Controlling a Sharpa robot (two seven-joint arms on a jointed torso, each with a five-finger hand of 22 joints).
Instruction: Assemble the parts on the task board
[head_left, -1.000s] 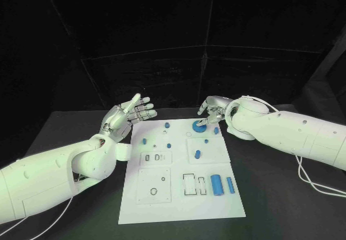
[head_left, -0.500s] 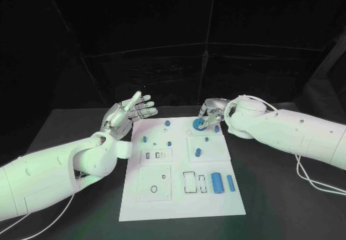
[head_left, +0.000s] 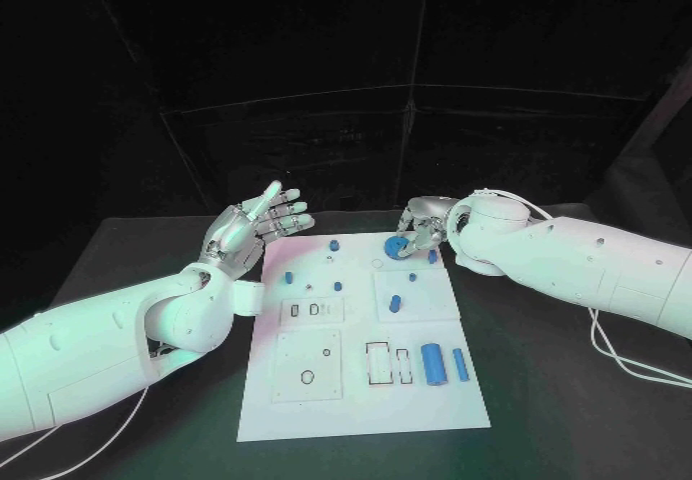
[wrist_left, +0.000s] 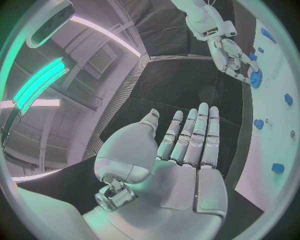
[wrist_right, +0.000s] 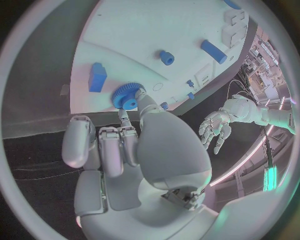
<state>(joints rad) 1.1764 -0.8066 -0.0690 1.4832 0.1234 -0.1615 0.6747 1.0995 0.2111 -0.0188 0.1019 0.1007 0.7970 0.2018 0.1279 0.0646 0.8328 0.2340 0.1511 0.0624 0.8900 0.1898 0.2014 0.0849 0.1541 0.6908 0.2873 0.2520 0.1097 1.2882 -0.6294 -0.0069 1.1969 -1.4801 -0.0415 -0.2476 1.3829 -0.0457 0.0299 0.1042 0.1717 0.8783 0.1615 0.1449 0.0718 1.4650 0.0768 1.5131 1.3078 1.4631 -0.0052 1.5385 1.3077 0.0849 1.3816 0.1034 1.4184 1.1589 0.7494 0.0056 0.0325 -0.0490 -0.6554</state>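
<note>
Task board (head_left: 361, 400), white plate, lies mid-table. Near end: tall blue cylinder (head_left: 431, 365) and slimmer blue bar (head_left: 460, 365) lie beside rectangular slot (head_left: 378, 363), judged staged for insertion. Mid-board: small blue parts (head_left: 394, 302) stand in sockets. Far end: right hand (head_left: 411, 228) pinches blue gear (head_left: 394, 249) at fingertips, held just above board, probably for seating. Left hand (head_left: 257, 228) raised beside board's far corner, fingers spread, holding nothing.

right hand (head_left: 411, 232) over task board (head_left: 361, 400) far end, near end open
</note>
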